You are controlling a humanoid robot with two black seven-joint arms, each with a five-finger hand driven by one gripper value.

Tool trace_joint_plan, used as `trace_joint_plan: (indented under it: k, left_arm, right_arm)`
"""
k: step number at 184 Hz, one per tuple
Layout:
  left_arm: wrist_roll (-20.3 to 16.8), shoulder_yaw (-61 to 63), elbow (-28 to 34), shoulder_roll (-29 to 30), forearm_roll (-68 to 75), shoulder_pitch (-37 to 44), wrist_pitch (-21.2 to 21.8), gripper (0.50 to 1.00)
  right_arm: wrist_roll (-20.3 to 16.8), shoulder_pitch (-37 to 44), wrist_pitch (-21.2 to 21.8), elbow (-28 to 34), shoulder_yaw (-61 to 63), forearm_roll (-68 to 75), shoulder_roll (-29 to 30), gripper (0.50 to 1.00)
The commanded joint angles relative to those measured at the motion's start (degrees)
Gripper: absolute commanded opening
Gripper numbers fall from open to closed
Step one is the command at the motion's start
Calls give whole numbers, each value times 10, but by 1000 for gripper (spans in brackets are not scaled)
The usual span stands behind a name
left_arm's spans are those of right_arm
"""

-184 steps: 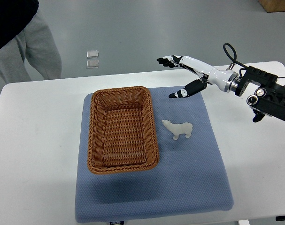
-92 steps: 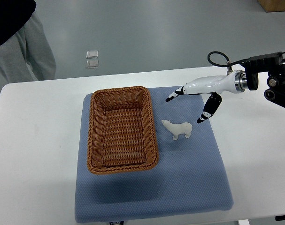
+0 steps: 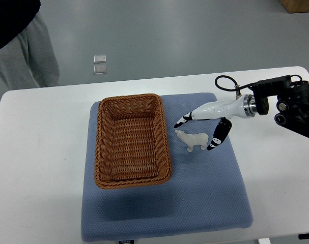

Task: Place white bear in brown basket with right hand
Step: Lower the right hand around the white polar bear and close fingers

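A small white bear (image 3: 193, 140) stands on the blue mat (image 3: 205, 188), just right of the brown wicker basket (image 3: 132, 139), which holds nothing. My right hand (image 3: 196, 134) reaches in from the right and straddles the bear. Its fingers (image 3: 182, 121) sit just beyond the bear's head. The thumb (image 3: 215, 140) is at the bear's rear end. The hand is open around the bear and the bear still rests on the mat. No left arm shows in the view.
The mat lies on a white table (image 3: 37, 168). A person in grey trousers (image 3: 22, 56) stands beyond the table's far left corner. Two small square plates (image 3: 100, 63) lie on the floor behind the table.
My right hand has come down and toward the near side of the table, from above the mat's far edge to either side of the bear. The bear and basket have not moved.
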Motion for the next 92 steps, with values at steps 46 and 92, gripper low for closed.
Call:
trace_joint_plan:
  k: [46,92]
  left_arm:
    - [0,0,0,0,0,0,0,1000]
    - [0,0,0,0,0,0,0,1000]
  right_arm:
    - [-51,-16,-1,-21,5,44,11,917]
    - [-77,-27,-11,-21,7,39,26,915]
